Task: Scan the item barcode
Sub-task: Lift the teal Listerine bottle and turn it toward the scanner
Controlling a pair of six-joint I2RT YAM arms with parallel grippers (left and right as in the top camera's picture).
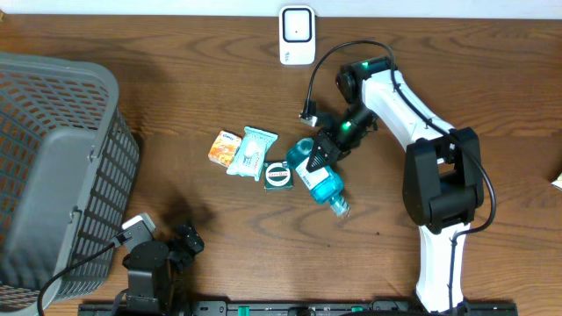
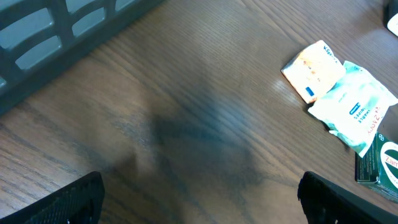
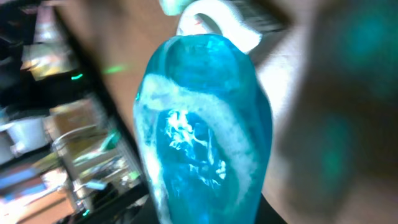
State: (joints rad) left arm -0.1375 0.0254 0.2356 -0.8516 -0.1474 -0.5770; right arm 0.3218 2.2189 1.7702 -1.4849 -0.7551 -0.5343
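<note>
A clear blue bottle (image 1: 323,182) with a clear cap lies slanted near the table's middle, its lower end toward the front right. My right gripper (image 1: 316,158) is shut on its upper end. The bottle (image 3: 205,124) fills the right wrist view, base at the top, and hides the fingers. No barcode shows on it. A white scanner (image 1: 297,35) stands at the table's far edge. My left gripper (image 1: 186,240) stands open and empty over bare wood at the front left, with only its dark fingertips (image 2: 74,202) showing at the bottom corners of the left wrist view.
Left of the bottle lie an orange packet (image 1: 225,147), a white and teal wipes packet (image 1: 253,151) and a small green box (image 1: 278,175). A large grey mesh basket (image 1: 53,175) takes up the table's left side. A black cable loops by the right arm.
</note>
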